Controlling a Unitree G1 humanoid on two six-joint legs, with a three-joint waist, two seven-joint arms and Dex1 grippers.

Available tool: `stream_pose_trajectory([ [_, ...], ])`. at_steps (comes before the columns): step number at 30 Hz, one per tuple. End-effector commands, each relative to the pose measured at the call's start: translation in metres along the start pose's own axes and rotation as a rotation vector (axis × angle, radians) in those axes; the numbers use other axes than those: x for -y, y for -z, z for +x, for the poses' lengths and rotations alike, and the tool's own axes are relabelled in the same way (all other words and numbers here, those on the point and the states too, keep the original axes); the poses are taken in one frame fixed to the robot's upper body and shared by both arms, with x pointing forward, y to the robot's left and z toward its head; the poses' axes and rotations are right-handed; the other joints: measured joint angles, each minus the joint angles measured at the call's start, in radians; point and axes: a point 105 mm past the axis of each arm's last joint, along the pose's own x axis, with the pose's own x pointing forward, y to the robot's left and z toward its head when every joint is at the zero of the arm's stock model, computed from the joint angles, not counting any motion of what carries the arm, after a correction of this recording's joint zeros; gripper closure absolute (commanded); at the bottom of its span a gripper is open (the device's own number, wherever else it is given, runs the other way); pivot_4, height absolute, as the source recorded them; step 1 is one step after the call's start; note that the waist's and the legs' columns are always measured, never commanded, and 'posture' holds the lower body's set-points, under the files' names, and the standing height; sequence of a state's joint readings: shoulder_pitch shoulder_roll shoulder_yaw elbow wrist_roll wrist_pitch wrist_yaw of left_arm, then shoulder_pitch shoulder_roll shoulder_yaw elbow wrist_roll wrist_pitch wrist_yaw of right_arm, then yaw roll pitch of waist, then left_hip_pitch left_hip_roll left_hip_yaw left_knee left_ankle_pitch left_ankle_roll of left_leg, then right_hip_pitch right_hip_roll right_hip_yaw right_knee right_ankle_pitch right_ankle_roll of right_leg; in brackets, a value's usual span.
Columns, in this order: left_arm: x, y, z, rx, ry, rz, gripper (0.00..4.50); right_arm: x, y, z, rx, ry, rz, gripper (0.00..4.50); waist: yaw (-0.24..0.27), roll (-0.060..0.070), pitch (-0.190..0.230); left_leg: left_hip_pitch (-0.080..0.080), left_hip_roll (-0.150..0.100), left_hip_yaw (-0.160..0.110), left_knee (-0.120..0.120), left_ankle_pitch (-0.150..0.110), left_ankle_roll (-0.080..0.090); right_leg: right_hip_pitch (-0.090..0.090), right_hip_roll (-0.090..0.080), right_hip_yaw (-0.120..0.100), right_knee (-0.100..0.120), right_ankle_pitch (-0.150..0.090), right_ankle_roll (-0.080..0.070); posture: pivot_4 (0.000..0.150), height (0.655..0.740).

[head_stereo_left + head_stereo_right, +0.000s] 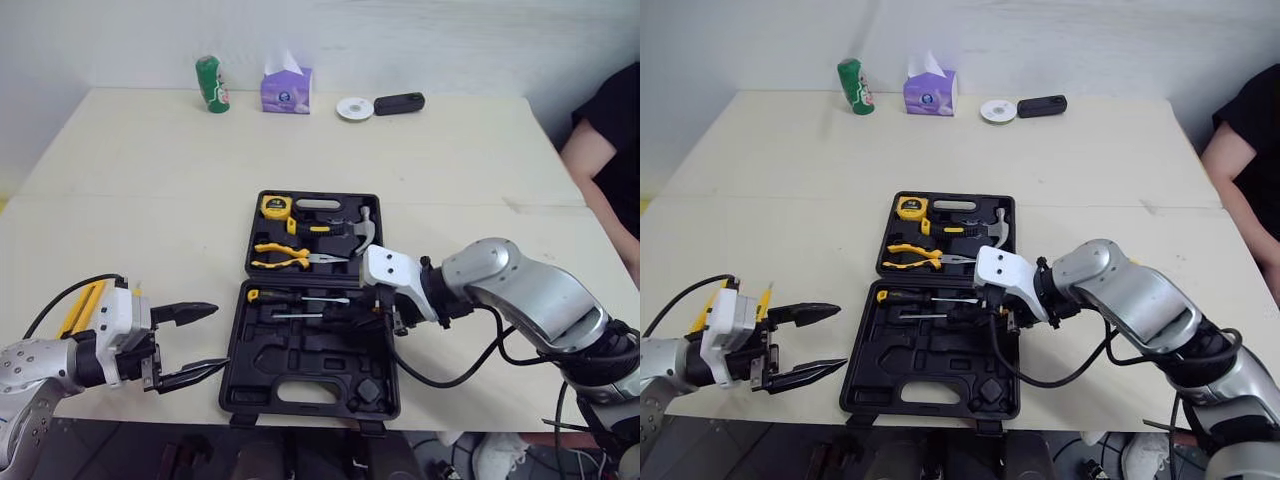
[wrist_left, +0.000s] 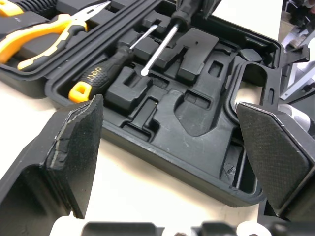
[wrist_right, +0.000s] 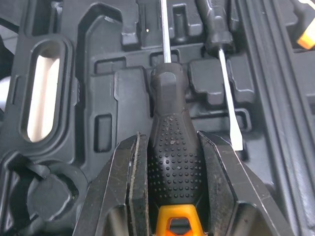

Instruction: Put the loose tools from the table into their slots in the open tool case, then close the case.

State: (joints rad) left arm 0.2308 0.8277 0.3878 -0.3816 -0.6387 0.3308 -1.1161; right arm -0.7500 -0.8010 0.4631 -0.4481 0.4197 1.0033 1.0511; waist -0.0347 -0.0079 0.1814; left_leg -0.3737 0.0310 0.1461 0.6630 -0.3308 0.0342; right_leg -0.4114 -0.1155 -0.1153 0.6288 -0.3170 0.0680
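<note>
Right wrist view: right hand [image 3: 172, 142] grasps a screwdriver [image 3: 167, 93] over the case [image 3: 113, 98]; left hand [image 1: 215, 338] released over beige worktop [image 1: 150, 200].

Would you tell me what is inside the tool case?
Lid: tape measure, hammer, pliers. Base: one seated screwdriver, a second screwdriver in the right claw, which covers the slot beneath its handle.

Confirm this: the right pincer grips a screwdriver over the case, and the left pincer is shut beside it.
One error: the left pincer is open, spread wide, per the left eye view. The right pincer does grip the screwdriver over the case.
</note>
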Motion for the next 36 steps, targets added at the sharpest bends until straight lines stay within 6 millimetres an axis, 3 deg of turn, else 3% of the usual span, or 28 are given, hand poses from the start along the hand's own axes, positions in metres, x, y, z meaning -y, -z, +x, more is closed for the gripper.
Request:
stream_pose_trajectory([
  [1,0.004,-0.003,-0.004,-0.018,-0.006,0.032,0.0,0.005,-0.005,0.002,-0.002,0.016,-0.053,3.44,0.0,0.0,0.0,0.0,0.0,0.0,0.0,0.0,0.0,0.0,0.0,0.0,0.0,0.0,0.0,0.15,0.74],
  [12,-0.002,-0.002,-0.007,-0.041,-0.022,0.041,0.0,0.015,0.001,0.011,-0.039,0.049,-0.075,3.44,0.003,0.0,0.0,0.0,0.0,0.0,0.0,0.0,0.0,0.0,0.0,0.0,0.0,0.0,0.0,0.15,0.74],
  [31,0.001,-0.002,-0.004,-0.043,-0.007,0.038,0.0,0.007,0.005,0.018,-0.02,0.013,-0.03,3.44,0.002,0.0,0.0,0.0,0.0,0.0,0.0,0.0,0.0,0.0,0.0,0.0,0.001,0.0,0.0,0.15,0.74],
  [33,0.002,-0.002,-0.004,-0.044,-0.002,0.037,0.0,0.006,0.005,0.017,-0.019,0.004,-0.022,2.43,0.001,0.0,0.0,0.0,0.0,0.0,0.0,0.0,0.0,0.0,0.0,0.0,0.001,0.0,0.0,0.15,0.74],
  [34,0.001,-0.002,-0.004,-0.044,-0.003,0.037,0.0,0.004,0.006,0.015,-0.026,-0.012,-0.016,2.14,0.002,0.0,0.0,0.0,0.0,0.0,0.0,0.0,0.0,0.0,0.0,0.0,0.001,0.0,0.0,0.15,0.74],
  [36,0.0,-0.002,-0.004,-0.042,-0.007,0.037,0.0,0.004,0.005,0.013,-0.019,-0.016,-0.03,1.04,0.003,0.0,0.0,0.0,0.0,0.0,0.0,0.0,0.0,0.0,0.0,0.0,0.001,0.0,0.0,0.15,0.74],
])
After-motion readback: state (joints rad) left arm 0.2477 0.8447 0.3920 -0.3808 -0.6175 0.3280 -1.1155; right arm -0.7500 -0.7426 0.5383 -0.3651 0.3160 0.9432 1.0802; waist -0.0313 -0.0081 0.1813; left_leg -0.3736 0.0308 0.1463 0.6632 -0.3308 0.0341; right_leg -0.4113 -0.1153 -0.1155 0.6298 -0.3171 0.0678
